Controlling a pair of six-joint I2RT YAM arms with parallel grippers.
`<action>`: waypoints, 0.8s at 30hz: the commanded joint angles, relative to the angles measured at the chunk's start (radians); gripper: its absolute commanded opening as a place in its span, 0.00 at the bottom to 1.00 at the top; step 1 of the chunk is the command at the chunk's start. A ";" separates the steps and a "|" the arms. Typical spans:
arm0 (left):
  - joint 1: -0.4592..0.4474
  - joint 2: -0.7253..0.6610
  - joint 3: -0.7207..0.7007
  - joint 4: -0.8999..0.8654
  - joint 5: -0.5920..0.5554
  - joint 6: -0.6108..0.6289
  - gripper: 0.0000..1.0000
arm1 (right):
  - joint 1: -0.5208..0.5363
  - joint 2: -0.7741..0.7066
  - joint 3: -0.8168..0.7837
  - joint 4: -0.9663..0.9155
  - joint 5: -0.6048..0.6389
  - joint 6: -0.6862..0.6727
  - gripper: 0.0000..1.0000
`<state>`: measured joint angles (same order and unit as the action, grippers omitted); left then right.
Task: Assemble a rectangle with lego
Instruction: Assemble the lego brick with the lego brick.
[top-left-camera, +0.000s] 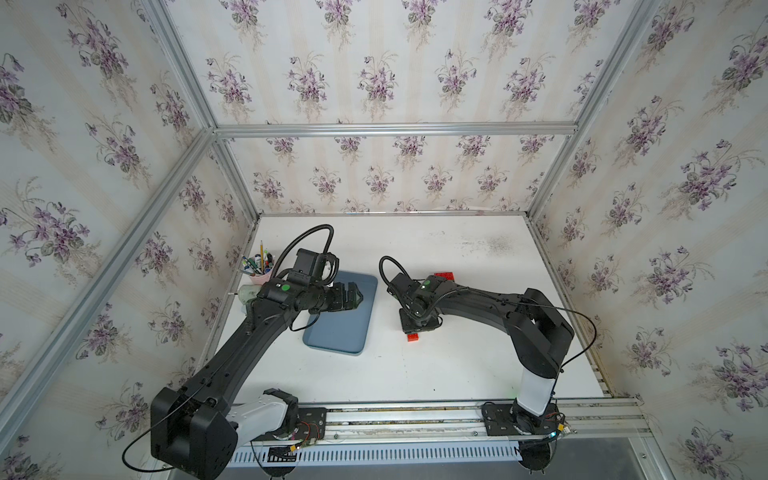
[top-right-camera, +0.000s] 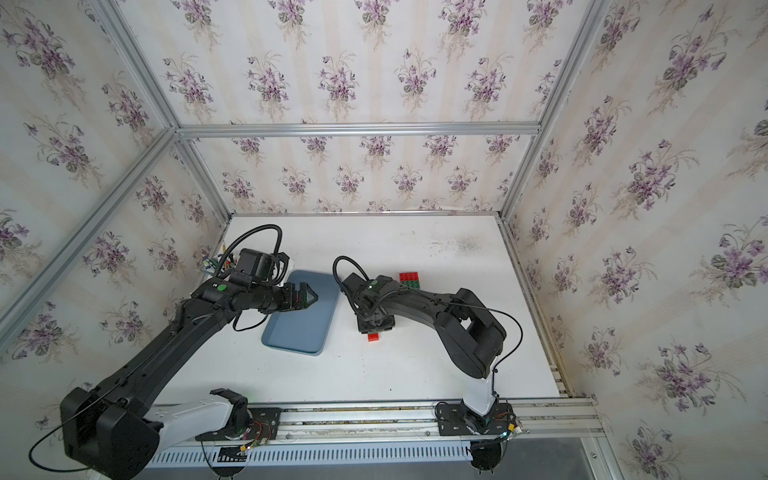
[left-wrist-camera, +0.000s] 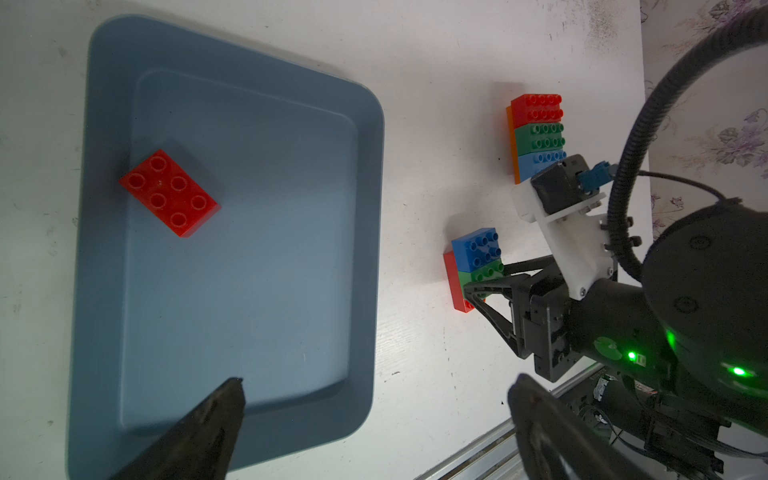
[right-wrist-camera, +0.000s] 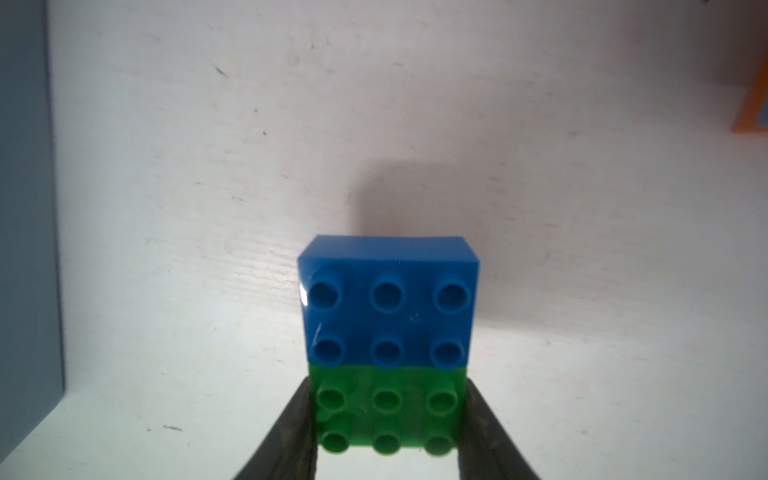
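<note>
Assembling rectangle, partway.
Gripping green brick (right-wrist-camera: 386, 399) with right tool (right-wrist-camera: 386, 432); holding left tool (left-wrist-camera: 376, 386) open over tray (left-wrist-camera: 249, 291); leaving red brick (left-wrist-camera: 169, 193), larger block (left-wrist-camera: 538, 133) unjoined.

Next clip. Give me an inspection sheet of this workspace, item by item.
Surface: white table, scuffed, with dark specks towards the back.
Job's things: one red brick lies in the tray. A red, green and blue stack stands on an orange base on the table. A blue brick and a green brick sit on a red base.
Clutter: pen cup at the table's edge.
Grippers: left gripper open above the tray, holding nothing. The right gripper has its fingers closed on the green brick.
Cables: black conduit loops at the right wrist, another at the left.
Surroundings: floral wallpaper, aluminium frame.
</note>
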<state>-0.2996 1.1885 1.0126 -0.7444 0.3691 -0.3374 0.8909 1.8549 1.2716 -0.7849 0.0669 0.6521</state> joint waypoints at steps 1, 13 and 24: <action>0.001 -0.005 0.004 -0.010 -0.006 0.009 1.00 | 0.000 0.028 -0.012 -0.048 0.032 0.001 0.38; 0.001 -0.009 0.003 -0.009 -0.005 0.009 1.00 | 0.001 0.046 -0.006 -0.068 0.054 0.016 0.38; 0.001 -0.015 0.001 -0.009 -0.006 0.009 1.00 | 0.018 0.089 0.032 -0.141 0.152 0.038 0.38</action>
<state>-0.2996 1.1782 1.0126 -0.7448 0.3691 -0.3374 0.9073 1.9072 1.3148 -0.8455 0.1081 0.6674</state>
